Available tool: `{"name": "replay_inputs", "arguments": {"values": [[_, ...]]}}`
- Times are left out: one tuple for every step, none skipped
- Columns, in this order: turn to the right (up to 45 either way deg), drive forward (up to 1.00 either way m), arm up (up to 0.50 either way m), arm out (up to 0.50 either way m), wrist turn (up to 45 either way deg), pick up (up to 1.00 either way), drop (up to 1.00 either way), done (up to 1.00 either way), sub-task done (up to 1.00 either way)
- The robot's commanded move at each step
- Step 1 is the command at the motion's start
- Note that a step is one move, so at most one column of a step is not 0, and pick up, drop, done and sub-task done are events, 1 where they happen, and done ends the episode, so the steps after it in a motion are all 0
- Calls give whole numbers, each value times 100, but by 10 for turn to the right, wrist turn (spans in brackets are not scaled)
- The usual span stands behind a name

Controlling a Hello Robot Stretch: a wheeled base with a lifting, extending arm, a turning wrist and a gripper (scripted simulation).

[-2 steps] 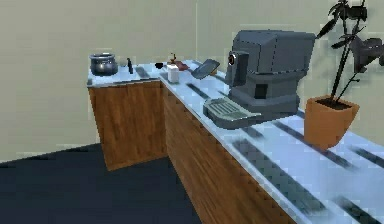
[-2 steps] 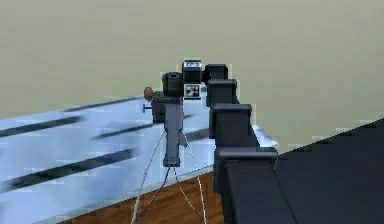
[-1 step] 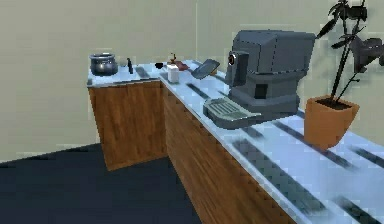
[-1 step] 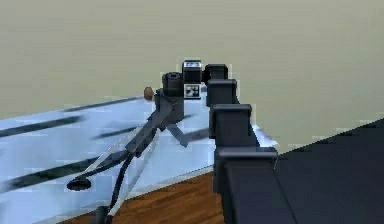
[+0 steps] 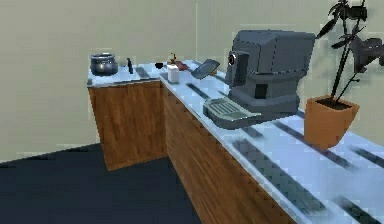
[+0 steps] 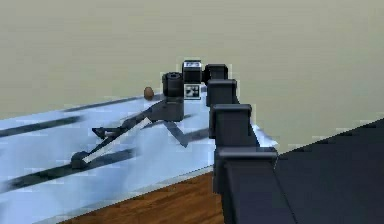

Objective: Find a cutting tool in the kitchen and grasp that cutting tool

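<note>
My fingers grasped nothing over the surface. At its far end a thin dark thing stood beside a dark pot; I could not tell if it was the cutting tool. An orange planter held a plant.

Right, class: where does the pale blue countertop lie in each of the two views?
Forward view: the countertop runs from the upper left down to the lower right corner, carrying the coffee machine and the potted plant.
Arm side view: the countertop spans the left and middle, behind the dark arm.
Shared landmark: the wooden front under the countertop's edge.
</note>
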Motion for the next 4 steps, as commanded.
{"name": "replay_inputs", "arguments": {"values": [[0, 0, 0, 0, 450, 0, 0, 0, 0], [0, 0, 0, 0, 450, 0, 0, 0, 0], [0, 0, -16, 0, 0, 0, 0, 0, 0], [0, 0, 0, 0, 0, 100, 0, 0, 0]]}}
